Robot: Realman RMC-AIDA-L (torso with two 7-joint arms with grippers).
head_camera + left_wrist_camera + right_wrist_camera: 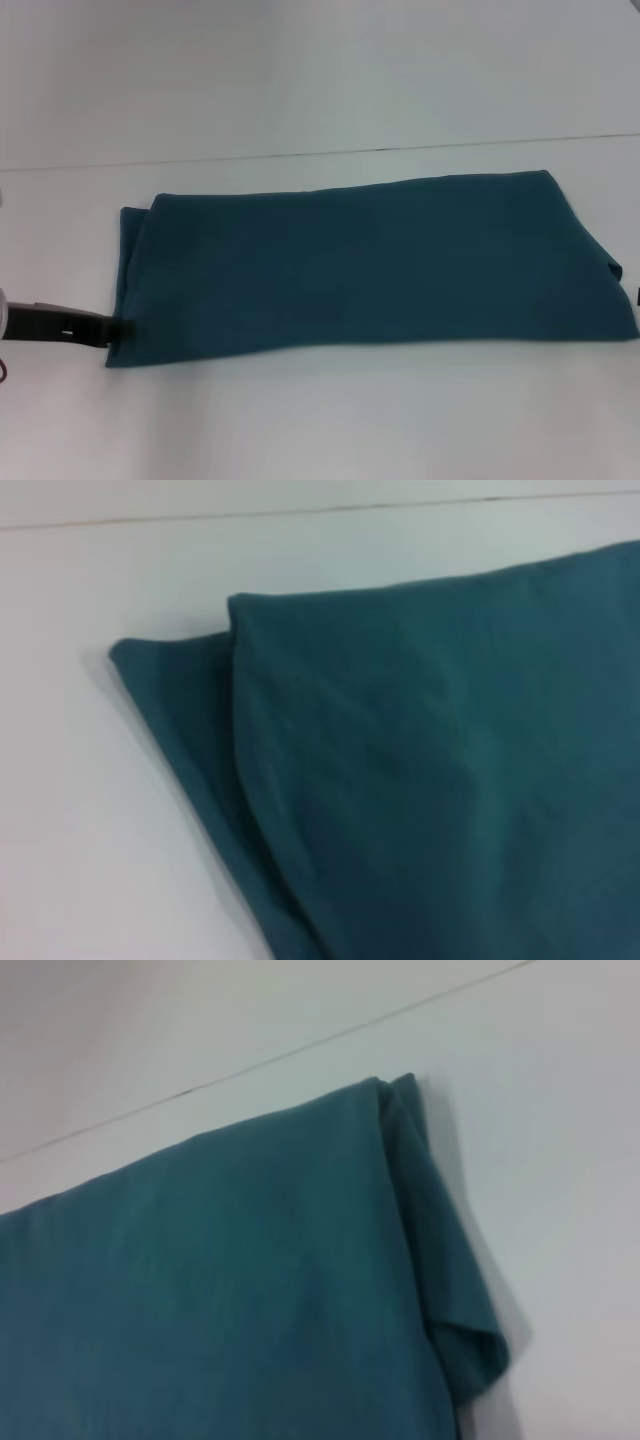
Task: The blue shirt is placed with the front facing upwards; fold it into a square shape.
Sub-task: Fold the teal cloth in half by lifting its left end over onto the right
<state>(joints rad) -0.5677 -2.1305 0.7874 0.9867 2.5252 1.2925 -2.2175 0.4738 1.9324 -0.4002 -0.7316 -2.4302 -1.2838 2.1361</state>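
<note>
My blue shirt (370,265) lies flat on the white table (320,430), already folded into a long band running left to right, with no lettering showing. My left hand (118,328) sits low at the band's near left corner, touching the cloth edge; it is shut, but I cannot tell whether it is pinching fabric. I judge it is placed there to lift that end across toward the right, shortening the band into a square. Only the tip of my right hand is in sight, by the band's right end; a loose flap bulges at the right end.
</note>
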